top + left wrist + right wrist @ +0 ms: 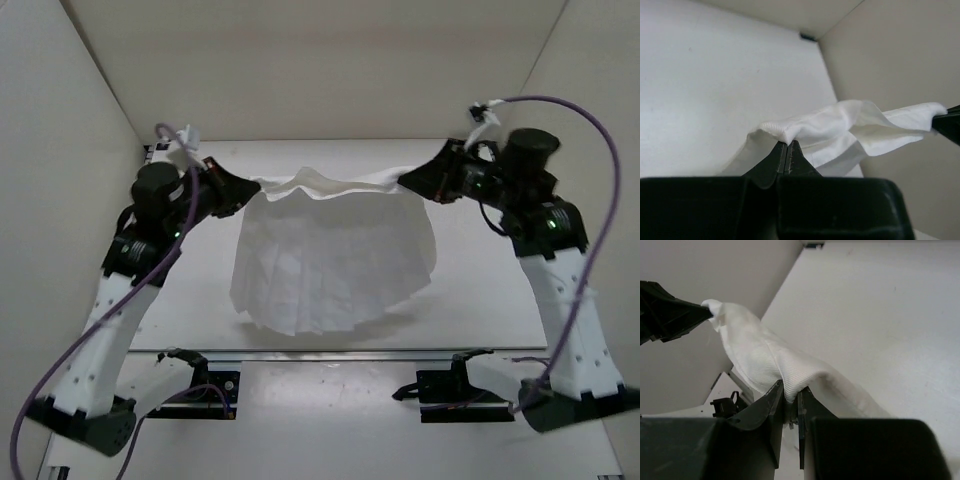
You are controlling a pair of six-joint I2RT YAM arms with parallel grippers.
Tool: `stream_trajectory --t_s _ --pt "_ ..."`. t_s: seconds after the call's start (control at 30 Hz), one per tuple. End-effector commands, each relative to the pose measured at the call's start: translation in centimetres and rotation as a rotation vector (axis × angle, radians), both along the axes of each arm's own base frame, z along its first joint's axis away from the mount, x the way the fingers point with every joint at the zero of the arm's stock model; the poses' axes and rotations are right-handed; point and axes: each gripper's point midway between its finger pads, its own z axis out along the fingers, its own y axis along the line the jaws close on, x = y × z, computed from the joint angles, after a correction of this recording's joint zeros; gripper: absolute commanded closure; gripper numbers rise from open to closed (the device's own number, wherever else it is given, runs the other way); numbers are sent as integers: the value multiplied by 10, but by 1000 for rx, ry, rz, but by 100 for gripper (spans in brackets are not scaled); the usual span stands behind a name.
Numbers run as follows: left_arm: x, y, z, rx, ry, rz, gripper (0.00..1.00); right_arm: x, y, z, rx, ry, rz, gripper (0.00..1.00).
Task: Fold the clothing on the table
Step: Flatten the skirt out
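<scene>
Left fingers [774,161] pinched tight on clothing [335,262] top edge. Right fingers [769,402] narrow, clamping the opposite corner. Clothing stretched between them over surface [490,290].

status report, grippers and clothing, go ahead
Both shut on the clothing: left gripper at one top corner, right gripper at the other. It hangs spread between them over the table. Nothing seen in the way.

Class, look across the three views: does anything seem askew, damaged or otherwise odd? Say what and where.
Nothing is damaged or spilled. The thin white fabric garment hangs between the left gripper and the right gripper, each shut on an upper corner. Its top edge sags and ripples rather than running taut, so it hangs in uneven folds.
</scene>
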Motion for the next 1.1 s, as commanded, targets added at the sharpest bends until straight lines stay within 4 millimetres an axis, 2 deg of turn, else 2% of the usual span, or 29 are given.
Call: stream_trajectory --t_s 0.0,0.03,0.07,0.1,0.13,0.17,0.2,0.23,0.27,0.3,0.33,0.37,0.4,0.43,0.47,0.53,0.57,0.6,0.63,0.67,0.7,0.73,0.77,0.83,0.87,0.9,0.93,1.0,1.07 --pt "50 -12 -68 103 174 -25 100 56 20 -46 -50 150 50 100" --pt "67 -15 -74 122 193 -29 100 68 29 -44 -44 151 81 100" --pt "82 -15 -69 132 187 -28 100 78 29 -44 -54 152 70 100" --pt "90 -14 -68 145 191 -16 100 90 38 -38 -66 132 88 100" --pt "103 -12 -58 144 177 1 100 98 36 -30 -75 105 65 100" --pt "115 -8 -37 136 146 19 100 108 40 -18 -82 82 68 100" --pt "126 -4 -13 140 109 26 100 117 41 7 -81 39 79 100" --pt "126 -4 -13 140 108 26 100 123 43 18 -72 14 77 100" --pt "133 -1 -1 150 99 26 100 124 40 22 -75 16 73 100" --pt "128 -2 16 150 77 24 100 129 39 32 -68 -3 70 100" --pt "133 -1 11 169 92 30 100 135 35 33 -60 -8 66 100" --pt "134 2 15 178 79 44 100 135 33 33 -48 -5 74 100" --pt "129 2 13 184 76 41 100 140 30 21 -48 26 78 100" --pt "130 1 -2 180 93 40 100 142 27 8 -56 46 75 100" --pt "122 0 -5 169 89 38 100 143 28 -7 -59 86 83 100" --pt "120 -1 -55 162 152 34 100 147 26 -49 -77 153 80 99" --pt "116 3 -64 155 162 42 100 148 26 -79 -84 205 76 100" --pt "110 1 -92 166 198 37 100 148 25 -90 -86 219 73 100" --pt "105 1 -128 182 253 32 100 145 22 -120 -90 272 71 100" --pt "97 -1 -139 172 270 30 100 141 21 -149 -84 323 69 99" --pt "88 -1 -172 170 314 29 100 138 21 -164 -77 355 69 100" --pt "79 0 -208 175 368 29 100 132 20 -191 -75 403 64 100" --pt "73 2 -221 162 388 38 100 122 17 -216 -74 453 51 100" --pt "41 1 -280 183 490 21 100 104 14 -257 -84 550 26 100" --pt "33 0 -292 184 510 18 100 88 13 -280 -90 611 13 100" --pt "17 -2 -309 189 533 -10 100 80 11 -289 -101 634 -8 100" --pt "2 -3 -328 211 568 -30 100 60 13 -303 -104 679 -7 100" --pt "-17 -4 -338 216 589 -46 100 29 12 -328 -144 738 -33 100" --pt "-39 -2 -347 240 628 -71 100 1 10 -336 -201 771 -41 100"
